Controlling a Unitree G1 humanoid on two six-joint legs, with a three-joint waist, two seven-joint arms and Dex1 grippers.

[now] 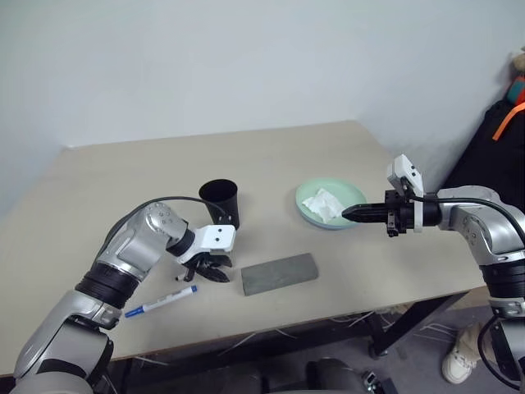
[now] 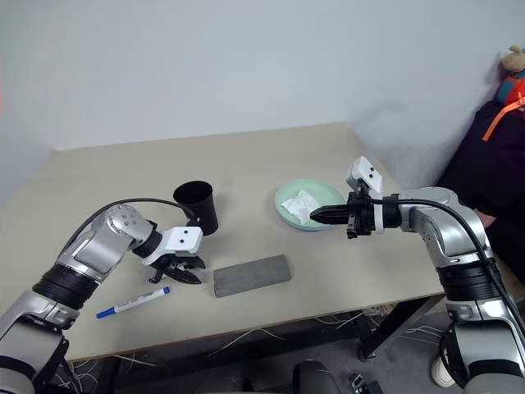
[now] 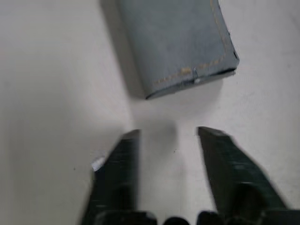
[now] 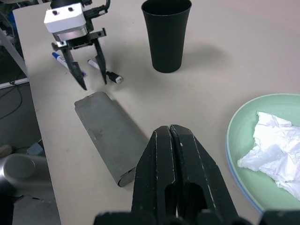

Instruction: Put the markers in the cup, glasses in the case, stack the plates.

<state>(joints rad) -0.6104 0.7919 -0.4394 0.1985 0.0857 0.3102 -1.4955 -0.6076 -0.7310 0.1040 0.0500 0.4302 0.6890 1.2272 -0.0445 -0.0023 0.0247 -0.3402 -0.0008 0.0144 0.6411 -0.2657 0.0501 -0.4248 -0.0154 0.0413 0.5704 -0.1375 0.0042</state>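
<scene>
Case [image 1: 279, 273] lies just beside open left claw [image 1: 215, 271], seemingly untouched

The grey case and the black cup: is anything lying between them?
No. The right wrist view shows bare tabletop between the case and the cup.

Black cup [image 1: 220, 200] upright; two markers [image 1: 162, 301] flat near grey closed case [image 1: 279, 273]; green plate [image 1: 328, 205] stacked on blue.
</scene>
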